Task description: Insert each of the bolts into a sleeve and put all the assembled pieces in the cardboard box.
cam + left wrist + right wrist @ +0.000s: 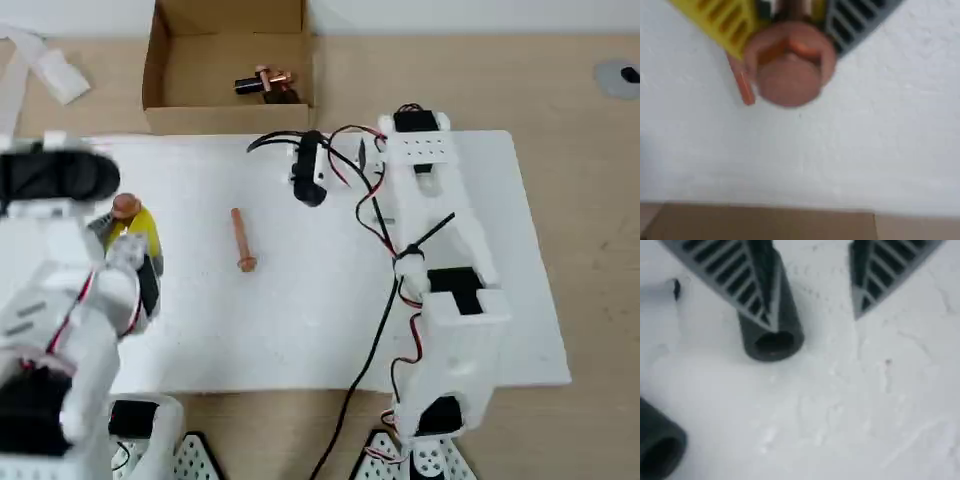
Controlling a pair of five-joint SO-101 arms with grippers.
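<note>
Clamped in the left hand (pixel 790 17) at the left side of the surface (pixel 300 330), the bolt (pixel 789 70) sits well apart from the sleeve (pixel 771 337), which lies right at the spread-open right hand (pixel 812 315), its bore seemingly facing up that arm, so the right arm is nearer.

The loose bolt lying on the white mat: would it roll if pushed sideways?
Probably: the loose bolt lies on its round shank on the white mat, so it would likely roll. Its wider head should swing it in an arc. It looks rigid.
</note>
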